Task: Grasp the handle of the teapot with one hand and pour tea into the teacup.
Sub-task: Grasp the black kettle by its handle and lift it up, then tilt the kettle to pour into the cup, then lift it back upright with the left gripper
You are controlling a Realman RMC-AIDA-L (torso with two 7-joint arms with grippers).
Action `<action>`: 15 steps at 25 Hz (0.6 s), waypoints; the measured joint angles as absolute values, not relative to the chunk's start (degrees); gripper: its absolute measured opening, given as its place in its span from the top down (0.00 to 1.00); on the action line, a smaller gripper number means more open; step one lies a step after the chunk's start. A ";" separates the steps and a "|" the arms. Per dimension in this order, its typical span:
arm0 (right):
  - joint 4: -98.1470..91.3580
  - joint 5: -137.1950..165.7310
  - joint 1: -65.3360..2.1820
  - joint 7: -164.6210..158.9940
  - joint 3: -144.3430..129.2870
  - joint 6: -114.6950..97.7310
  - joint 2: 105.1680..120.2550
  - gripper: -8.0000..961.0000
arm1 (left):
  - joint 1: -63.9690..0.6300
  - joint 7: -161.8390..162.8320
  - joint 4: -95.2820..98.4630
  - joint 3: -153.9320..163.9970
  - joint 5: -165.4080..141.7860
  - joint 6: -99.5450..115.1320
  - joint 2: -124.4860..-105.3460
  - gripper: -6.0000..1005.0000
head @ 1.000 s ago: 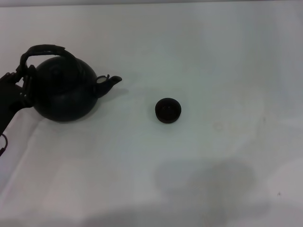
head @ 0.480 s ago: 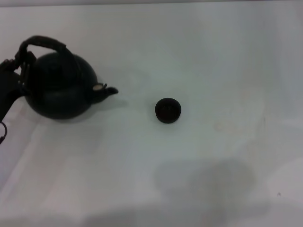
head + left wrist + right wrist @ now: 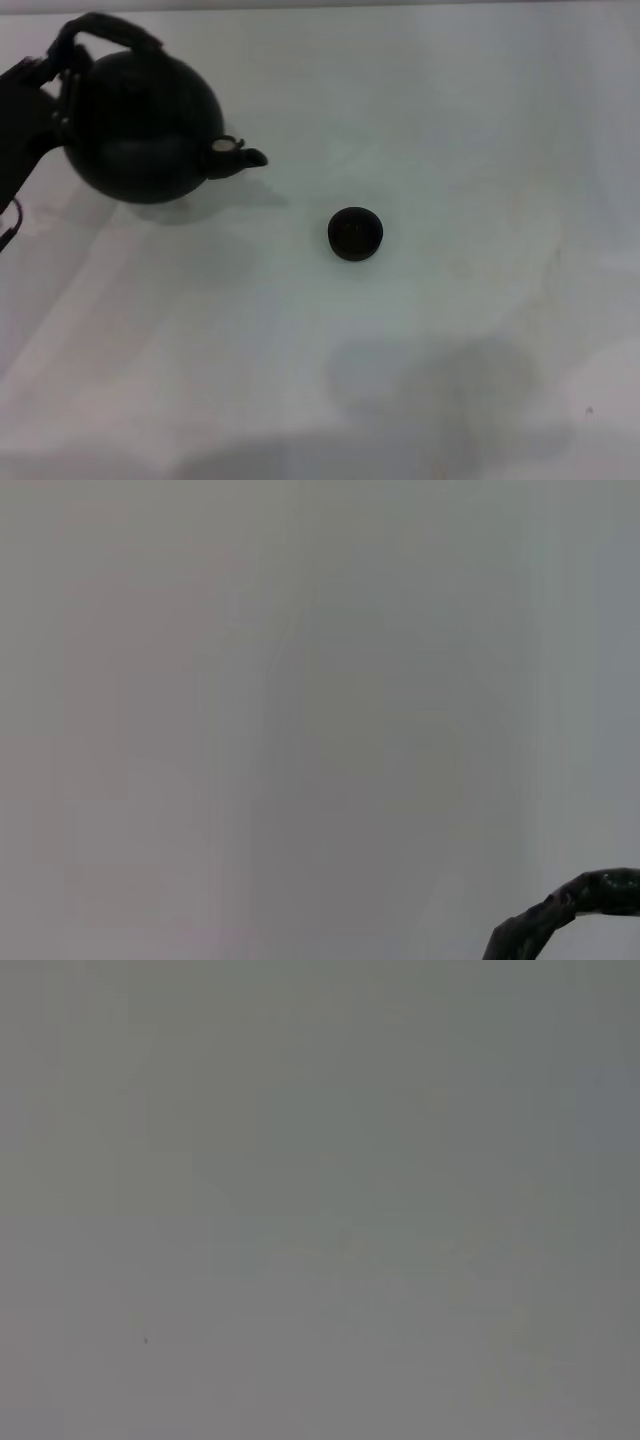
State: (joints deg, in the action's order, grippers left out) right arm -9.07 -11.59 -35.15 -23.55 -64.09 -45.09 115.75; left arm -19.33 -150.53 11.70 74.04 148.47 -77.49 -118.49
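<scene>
— Since a second ago, teapot [image 3: 145, 125] is up and farther from me; it now hangs off the bench [image 3: 450, 120], its shadow loose beneath it. Teacup [image 3: 355, 233] hasn't shifted.

— Which tool has it?

— My left tool [image 3: 55, 75], at the far left of the head view, clamped on the handle [image 3: 105, 30] near its left end. Pot hangs tilted, spout [image 3: 240, 157] pointing toward the cup but well short of it. Right tool not in view; its wrist camera shows only blank surface.

— How do I do this carry well?

— My judgement: bring the pot rightward and toward me until the spout tip stands just above the cup's mouth, holding the body level on the way so nothing dribbles early. Cup is small, so line up first, then tip slowly from the wrist. The grip sits off-centre on the arch, so the pot may swing; move steadily and let it settle before tipping.

— Any writing or marks?

— None I can read. Pot, cup and handle are plain matte black; bench is bare white. The left wrist view catches only a sliver of the handle [image 3: 570, 915].
</scene>
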 joint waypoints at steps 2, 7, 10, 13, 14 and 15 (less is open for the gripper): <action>-9.06 -11.60 -35.15 -23.55 -64.08 -45.09 115.75 0.11 | -19.96 -151.43 12.41 74.02 147.21 -77.09 -118.49 0.84; -9.05 -11.60 -35.15 -23.55 -64.14 -45.09 115.75 0.11 | -23.46 -156.53 14.74 74.00 141.91 -74.37 -118.64 0.84; -9.02 -11.60 -35.12 -23.56 -64.14 -45.09 115.81 0.11 | -25.10 -157.02 15.17 74.03 140.32 -72.12 -118.70 0.84; -8.96 -11.60 -34.74 -23.58 -64.11 -45.09 115.83 0.11 | -26.78 -158.23 15.31 74.03 138.27 -70.14 -118.74 0.84; -8.96 -11.60 -34.64 -23.67 -64.11 -45.09 115.84 0.11 | -27.30 -158.54 15.33 74.03 137.74 -69.55 -118.77 0.84; -8.96 -11.60 -34.54 -23.80 -64.10 -45.09 115.84 0.11 | -27.77 -158.76 15.49 74.02 137.12 -68.85 -118.80 0.85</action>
State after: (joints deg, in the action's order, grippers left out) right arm -8.96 -11.60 -34.54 -23.80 -64.10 -45.09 115.84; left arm -27.77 -158.76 15.49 74.02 137.12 -68.85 -118.80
